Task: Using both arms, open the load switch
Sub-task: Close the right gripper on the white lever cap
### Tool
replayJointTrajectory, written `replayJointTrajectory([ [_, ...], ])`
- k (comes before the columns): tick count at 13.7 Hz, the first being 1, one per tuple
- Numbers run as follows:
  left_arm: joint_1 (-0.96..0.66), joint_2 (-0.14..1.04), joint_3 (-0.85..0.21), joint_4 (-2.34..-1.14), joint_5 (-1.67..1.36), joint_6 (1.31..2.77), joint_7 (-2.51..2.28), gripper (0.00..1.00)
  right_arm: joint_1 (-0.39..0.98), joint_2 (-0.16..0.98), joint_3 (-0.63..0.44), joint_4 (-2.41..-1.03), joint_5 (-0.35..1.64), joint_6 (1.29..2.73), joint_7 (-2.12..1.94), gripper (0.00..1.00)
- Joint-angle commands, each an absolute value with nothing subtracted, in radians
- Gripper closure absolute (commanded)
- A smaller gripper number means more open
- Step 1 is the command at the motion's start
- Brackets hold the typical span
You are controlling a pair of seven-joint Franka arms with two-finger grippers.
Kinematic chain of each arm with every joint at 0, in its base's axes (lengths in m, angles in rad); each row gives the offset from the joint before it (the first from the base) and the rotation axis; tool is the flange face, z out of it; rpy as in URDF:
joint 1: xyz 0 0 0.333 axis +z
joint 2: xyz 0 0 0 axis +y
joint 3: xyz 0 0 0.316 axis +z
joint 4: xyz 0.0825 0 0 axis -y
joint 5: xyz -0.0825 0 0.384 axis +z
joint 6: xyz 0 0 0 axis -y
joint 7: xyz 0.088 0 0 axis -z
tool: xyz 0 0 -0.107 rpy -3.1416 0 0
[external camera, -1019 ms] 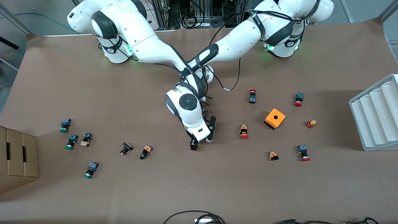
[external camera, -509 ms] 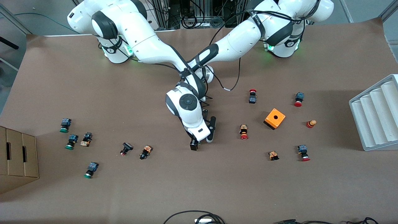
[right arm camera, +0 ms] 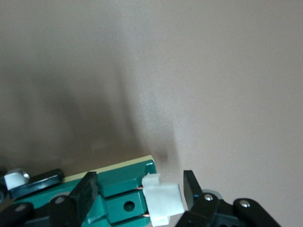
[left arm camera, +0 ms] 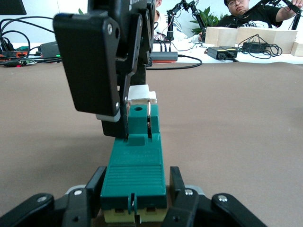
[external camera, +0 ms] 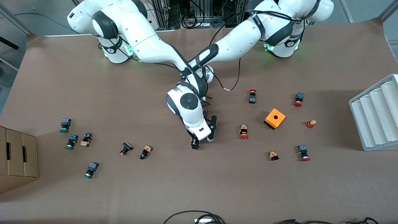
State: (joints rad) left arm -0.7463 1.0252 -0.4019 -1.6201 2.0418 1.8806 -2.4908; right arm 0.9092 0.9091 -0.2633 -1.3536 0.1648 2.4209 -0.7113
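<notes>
The load switch is clamped at its base in my left gripper; my right gripper, fingers apart, brackets its white sliding piece; next, pinch and pull it free.

From the front view you basically can't see the load switch at all, the right arm's wrist sits right over it, and the left tool is buried under there too. In the left wrist view the near end of the switch runs into the bottom edge, and its fingers get cropped there as well. The right tool is cut off in its own camera, only the fingertips poke in from the bottom, and part of the switch is cropped with them. The little push buttons scattered on the worktop are too small to read any markings on. The cardboard box and the white ribbed tray both run off the frame edges.
</notes>
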Motion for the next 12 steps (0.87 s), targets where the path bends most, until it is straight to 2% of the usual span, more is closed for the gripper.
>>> replayJointTrajectory([
  [1,-0.761,1.045,-0.391,-1.601,2.052,1.871,-2.505,0.41,0.913,0.930,-0.281,-1.328,0.160,2.442,-0.698,0.24],
  [12,-0.761,1.045,-0.391,-1.600,2.052,1.871,-2.503,0.41,0.914,0.914,-0.279,-1.331,0.160,2.434,-0.657,0.24],
])
